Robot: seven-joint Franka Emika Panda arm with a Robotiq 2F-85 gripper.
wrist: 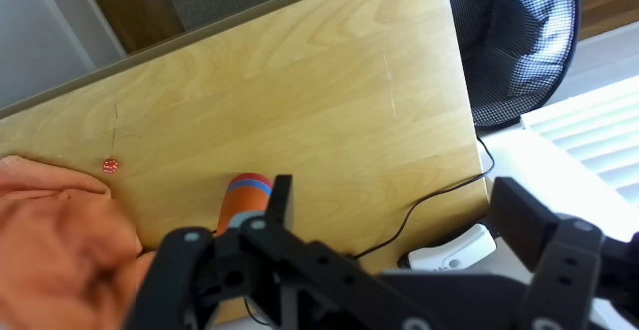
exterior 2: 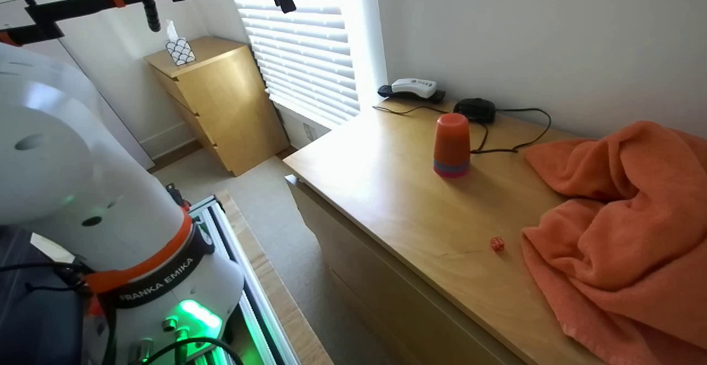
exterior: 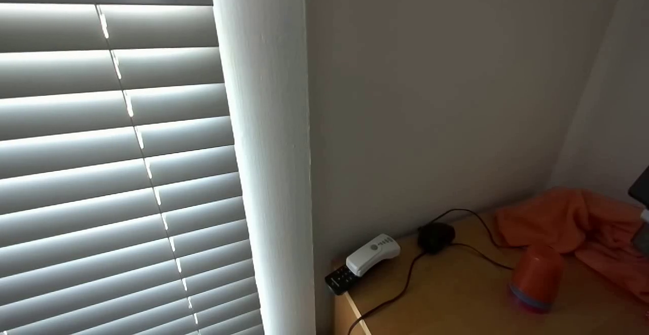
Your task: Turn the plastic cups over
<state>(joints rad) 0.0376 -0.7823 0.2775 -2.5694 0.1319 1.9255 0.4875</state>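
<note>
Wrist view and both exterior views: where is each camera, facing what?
Wrist view: behind the open gripper, which shows, facing down at the wooden top.
An exterior view: higher than the wooden top, facing wall and blinds; dark parts at right edge, possibly gripper.
An exterior view: near the arm, which shows at left, looking down across the wooden top.
Both exterior views share the orange cup, cloth and white remote.

Tallied on one worktop (exterior 2: 375, 172): one cup (exterior 2: 452, 147), single or several nested, cannot tell; one red die (exterior 2: 497, 244); one orange cloth (exterior 2: 624, 249); two remotes (exterior 2: 414, 87); one black corded device (exterior 2: 476, 110). Far left: one drawer unit (exterior 2: 237, 105), one tissue box (exterior 2: 180, 52). Near left: one arm (exterior 2: 110, 172). In wrist view: one mesh bin (wrist: 539, 65), one pincer (wrist: 399, 210), two fingers (wrist: 519, 215).
</note>
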